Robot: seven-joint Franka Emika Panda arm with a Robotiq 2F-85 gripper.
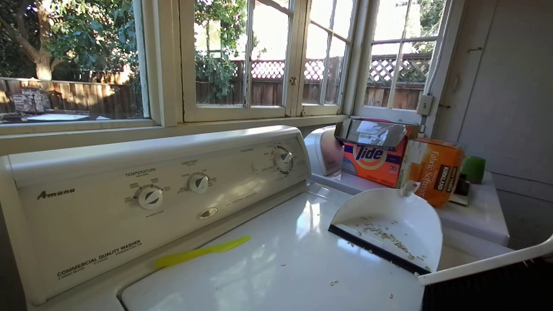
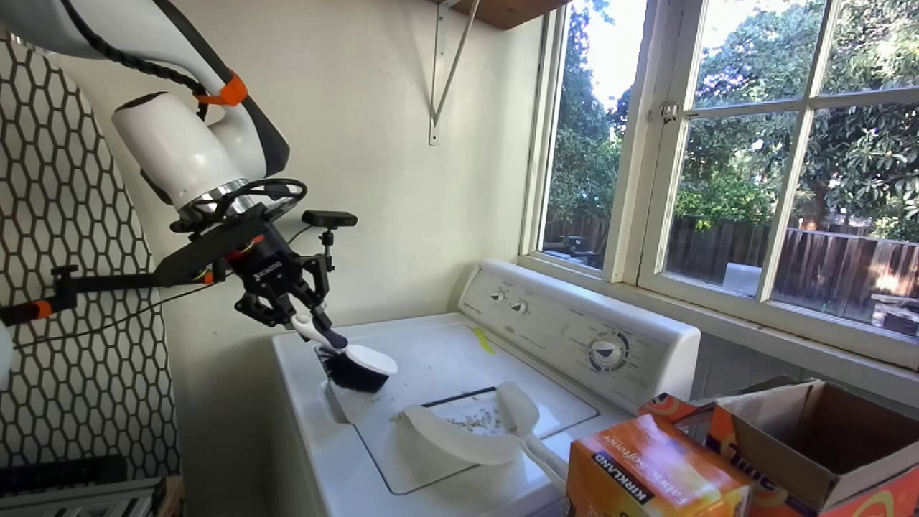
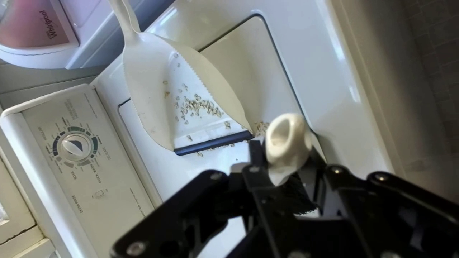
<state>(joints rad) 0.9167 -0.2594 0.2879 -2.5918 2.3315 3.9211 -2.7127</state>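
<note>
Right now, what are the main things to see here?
Washing machine: 1, white, below windows.
Dustpan: 1, white, mostly on its lid.
Flakes: many, pale, in dustpan, on lid.
Utensil: 1, yellow-green, at lid's back edge.
Brush: 1, white and black, in the gripper.
Second machine: 1, white, alongside.
Tide box: 1, orange, on second machine.
Softener box: 1, orange, beside Tide box.
Cup-like thing: 1, green, near softener box.
Shelf: 1, brown, high up.
Trees: several, green, outside.
Arm: 1, white and black, above gripper.
Gripper: 1, black, shut on the brush.
</note>
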